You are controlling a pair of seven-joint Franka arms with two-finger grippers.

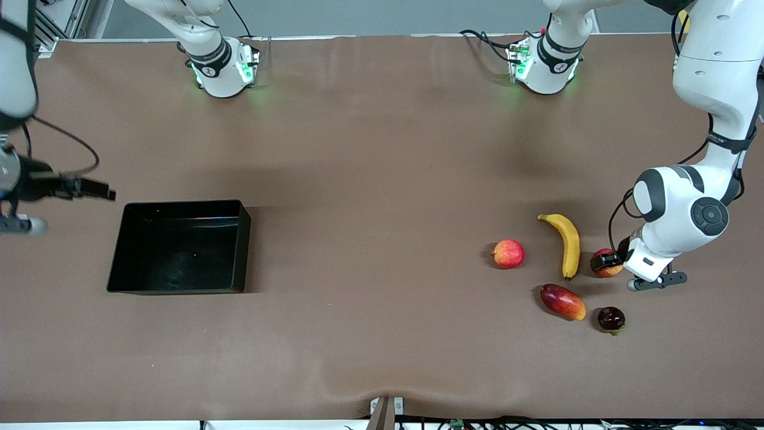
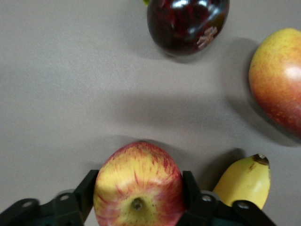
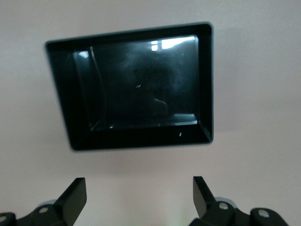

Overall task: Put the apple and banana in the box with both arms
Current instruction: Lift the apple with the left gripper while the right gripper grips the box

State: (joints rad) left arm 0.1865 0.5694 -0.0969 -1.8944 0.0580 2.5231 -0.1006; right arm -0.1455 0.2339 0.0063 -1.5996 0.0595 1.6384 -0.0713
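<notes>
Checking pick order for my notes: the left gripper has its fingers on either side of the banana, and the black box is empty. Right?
Not quite. The left gripper straddles the apple, as the left wrist view shows; the banana lies beside it, untouched. The black box is indeed empty.

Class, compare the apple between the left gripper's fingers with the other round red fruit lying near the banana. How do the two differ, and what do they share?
The apple shows red streaks over yellow; the other round fruit is smoother pinkish-red with an orange blush. The apple sits between the fingers of the left gripper; the other fruit lies free. The apple lies on the banana's side toward the left arm's end, the other fruit on the side toward the box. Both are round, similar in size and rest on the table.
</notes>
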